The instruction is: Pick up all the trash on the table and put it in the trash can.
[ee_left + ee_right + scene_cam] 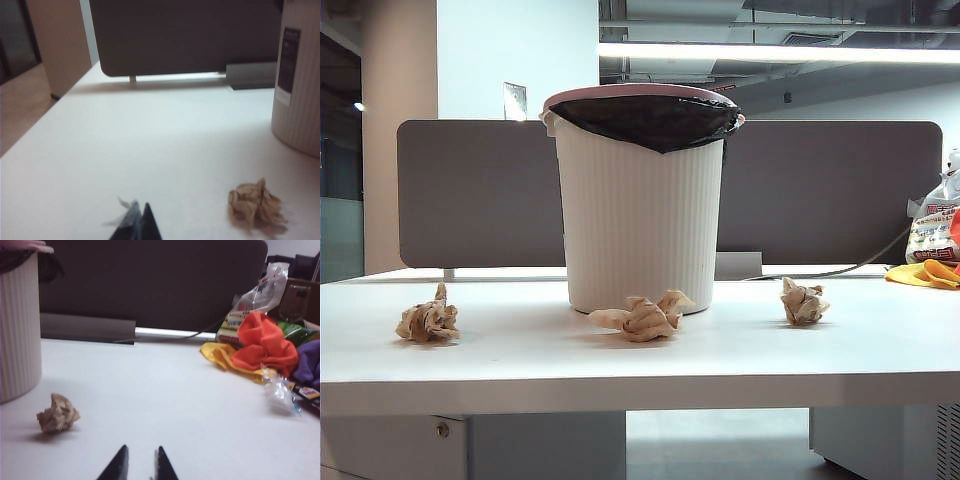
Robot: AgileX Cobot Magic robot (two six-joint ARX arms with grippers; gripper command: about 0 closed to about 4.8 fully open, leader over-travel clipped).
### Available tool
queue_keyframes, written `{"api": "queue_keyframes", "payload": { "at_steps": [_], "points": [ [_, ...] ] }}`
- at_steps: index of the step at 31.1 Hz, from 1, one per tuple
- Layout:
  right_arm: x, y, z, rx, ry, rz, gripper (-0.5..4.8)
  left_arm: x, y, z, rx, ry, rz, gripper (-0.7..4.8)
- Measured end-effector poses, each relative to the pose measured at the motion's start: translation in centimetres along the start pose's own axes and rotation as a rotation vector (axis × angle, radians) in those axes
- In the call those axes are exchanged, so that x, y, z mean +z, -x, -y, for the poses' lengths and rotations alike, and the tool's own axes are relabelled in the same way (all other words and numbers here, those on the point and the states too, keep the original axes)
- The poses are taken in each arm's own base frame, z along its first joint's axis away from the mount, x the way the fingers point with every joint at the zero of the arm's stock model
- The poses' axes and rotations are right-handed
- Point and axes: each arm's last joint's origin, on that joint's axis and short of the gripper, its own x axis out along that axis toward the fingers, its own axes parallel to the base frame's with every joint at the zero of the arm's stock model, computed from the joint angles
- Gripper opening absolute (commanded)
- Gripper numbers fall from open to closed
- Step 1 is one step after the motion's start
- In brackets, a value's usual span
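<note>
Three crumpled tan paper wads of trash lie on the white table: one at the left, one in the middle against the foot of the trash can, one at the right. The white ribbed can has a black liner. Neither arm shows in the exterior view. My left gripper is shut and empty, well above the table, with a wad lying a little beside it and the can beyond. My right gripper is open and empty; a wad sits ahead and to one side, near the can.
A grey divider panel runs along the table's back. At the back right corner lie an orange-yellow cloth, a printed plastic bag, small clear wrappers and a cable. The table's front edge is close.
</note>
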Motion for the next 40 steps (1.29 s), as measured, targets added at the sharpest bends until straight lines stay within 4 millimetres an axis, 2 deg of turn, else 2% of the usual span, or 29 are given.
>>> {"api": "queue_keyframes", "payload": {
  "at_steps": [3,4,6,14,20,22,27,31,34,37,40],
  "points": [
    [0.3,0.0,0.0,-0.001,-0.001,0.028,0.74,0.1,0.0,0.0,0.000,0.000,0.006,-0.04],
    [0.3,0.0,0.0,-0.001,-0.001,0.035,0.58,0.1,0.0,0.0,0.000,0.003,0.006,-0.04],
    [0.4,0.0,0.0,0.005,-0.014,0.038,-0.07,0.1,0.0,0.0,-0.003,0.015,0.007,-0.05],
    [-0.2,0.0,-0.1,0.021,-0.060,-0.020,-0.07,0.1,0.0,-0.1,0.019,0.038,0.006,-0.05],
    [0.2,0.1,-0.1,0.031,-0.092,-0.016,-0.07,0.4,0.1,-0.1,0.016,0.098,0.000,-0.05],
    [1.8,0.3,-0.1,0.038,-0.129,0.010,-0.07,1.7,0.4,-0.1,0.015,0.158,0.005,-0.05],
    [9.6,2.4,0.0,0.100,-0.171,0.229,-0.07,7.9,2.5,-0.1,-0.034,0.238,0.109,-0.05],
    [15.1,3.0,0.1,0.138,-0.196,0.277,-0.07,12.7,3.8,-0.1,-0.094,0.235,0.141,-0.05],
    [18.2,1.9,-0.1,0.181,-0.272,0.236,-0.07,15.9,3.9,-0.1,-0.122,0.232,0.146,-0.05],
    [21.1,0.1,-0.5,0.248,-0.298,0.196,-0.07,19.3,3.1,-0.2,-0.127,0.233,0.133,-0.05],
    [23.7,-1.4,-1.1,0.329,-0.297,0.160,-0.07,21.8,2.3,-0.2,-0.149,0.232,0.126,-0.05]
  ]
}}
